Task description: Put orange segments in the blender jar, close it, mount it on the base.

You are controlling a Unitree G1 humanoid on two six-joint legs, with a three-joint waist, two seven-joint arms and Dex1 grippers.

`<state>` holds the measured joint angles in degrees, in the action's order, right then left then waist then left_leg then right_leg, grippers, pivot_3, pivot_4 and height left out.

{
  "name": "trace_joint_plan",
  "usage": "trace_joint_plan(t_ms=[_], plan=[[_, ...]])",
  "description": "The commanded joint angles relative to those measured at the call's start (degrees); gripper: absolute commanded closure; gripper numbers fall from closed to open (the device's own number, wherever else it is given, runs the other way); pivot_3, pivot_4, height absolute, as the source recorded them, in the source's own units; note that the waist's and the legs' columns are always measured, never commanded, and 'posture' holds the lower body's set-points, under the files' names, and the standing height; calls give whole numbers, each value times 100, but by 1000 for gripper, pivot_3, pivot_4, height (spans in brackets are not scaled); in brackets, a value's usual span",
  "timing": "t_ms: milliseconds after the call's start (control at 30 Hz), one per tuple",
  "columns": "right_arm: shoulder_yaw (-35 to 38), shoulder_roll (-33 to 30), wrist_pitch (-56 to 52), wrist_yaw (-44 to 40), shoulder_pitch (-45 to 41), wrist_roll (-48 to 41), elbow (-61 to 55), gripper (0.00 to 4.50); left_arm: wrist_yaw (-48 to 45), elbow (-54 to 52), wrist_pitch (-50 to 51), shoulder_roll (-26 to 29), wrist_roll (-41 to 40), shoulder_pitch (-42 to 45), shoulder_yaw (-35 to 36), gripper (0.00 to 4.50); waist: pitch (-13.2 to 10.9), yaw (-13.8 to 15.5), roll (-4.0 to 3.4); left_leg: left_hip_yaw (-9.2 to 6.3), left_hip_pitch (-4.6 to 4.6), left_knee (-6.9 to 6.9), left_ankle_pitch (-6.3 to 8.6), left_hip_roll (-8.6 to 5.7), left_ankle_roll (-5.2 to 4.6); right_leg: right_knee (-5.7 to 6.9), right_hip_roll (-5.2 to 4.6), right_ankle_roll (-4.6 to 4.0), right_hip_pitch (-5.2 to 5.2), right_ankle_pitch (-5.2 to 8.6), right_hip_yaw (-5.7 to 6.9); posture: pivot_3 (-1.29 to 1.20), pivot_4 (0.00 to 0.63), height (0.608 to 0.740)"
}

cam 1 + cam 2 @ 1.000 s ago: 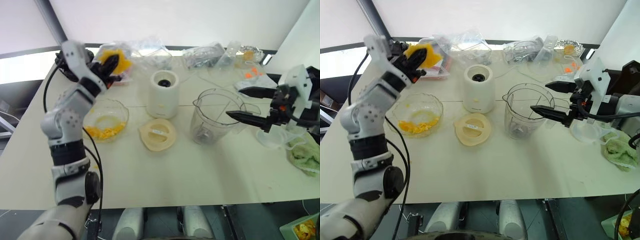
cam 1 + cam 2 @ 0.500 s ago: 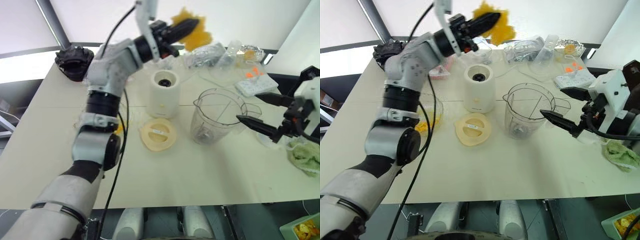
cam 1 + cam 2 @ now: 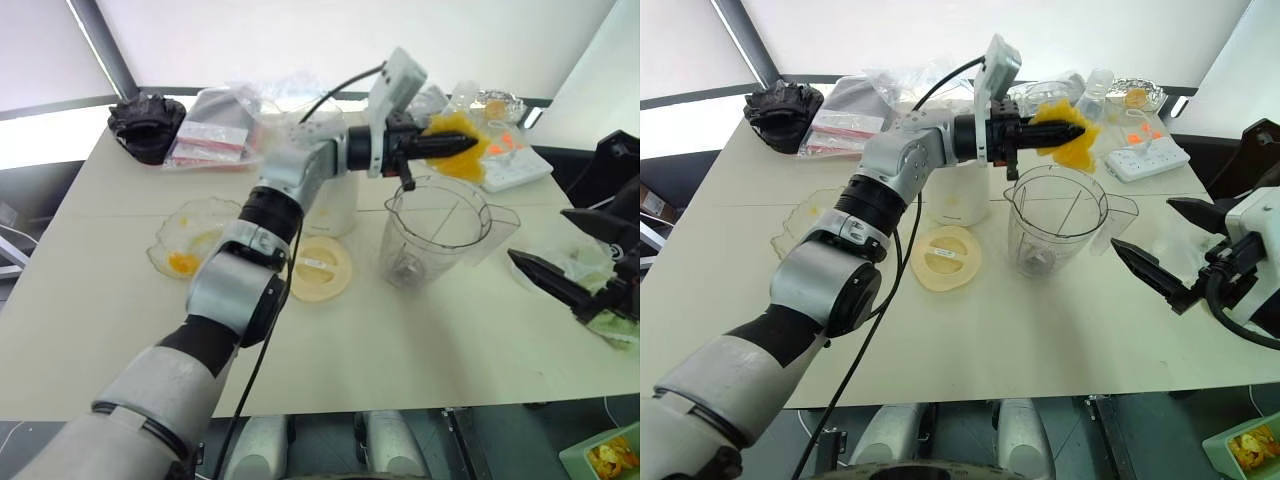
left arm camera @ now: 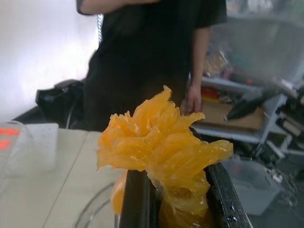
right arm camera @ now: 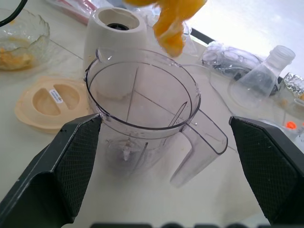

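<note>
Your left pincer [image 3: 1072,131] pinches a clump of soft orange-yellow orange segments [image 3: 1068,143], just above the tall clear plastic blender jar [image 3: 1054,222]. Your right pincer [image 3: 1164,252] is spread wide, beside the jar.

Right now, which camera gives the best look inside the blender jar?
The right wrist view: it looks down into the blender jar to the blade hub, with nothing inside yet. Both eye views show the jar from farther off; the left wrist view catches just a bit of rim.
</note>
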<state>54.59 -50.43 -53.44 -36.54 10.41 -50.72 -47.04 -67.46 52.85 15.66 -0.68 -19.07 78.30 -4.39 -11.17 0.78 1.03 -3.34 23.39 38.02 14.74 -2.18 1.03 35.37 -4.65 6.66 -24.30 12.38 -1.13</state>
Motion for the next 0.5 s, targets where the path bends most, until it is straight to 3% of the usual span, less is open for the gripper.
trace_joint_plan(t_ms=[33,200,333,500], plan=[[244,-1,43,148,69,-182,-132,0,-454,-44,-362,-13,283,-108,-237,4450,0,2,0,-1,0,0,0,0,0,0,0,0,0,0,0,0,150,740],[237,-78,79,261,144,-326,-119,0,-841,170,-819,40,822,-402,-648,4450,0,0,0,-1,0,0,0,0,0,0,0,-1,0,0,0,0,150,740],[216,-116,84,343,168,-449,-146,0,-975,281,-1036,69,1051,-495,-750,2935,0,3,0,-2,0,1,0,2,0,1,0,-1,0,0,0,0,150,740],[101,-137,145,397,194,-490,-90,0,-696,510,-1351,6,1224,-404,-658,310,0,7,0,-2,0,2,1,3,-1,0,0,0,2,0,0,0,150,740]])
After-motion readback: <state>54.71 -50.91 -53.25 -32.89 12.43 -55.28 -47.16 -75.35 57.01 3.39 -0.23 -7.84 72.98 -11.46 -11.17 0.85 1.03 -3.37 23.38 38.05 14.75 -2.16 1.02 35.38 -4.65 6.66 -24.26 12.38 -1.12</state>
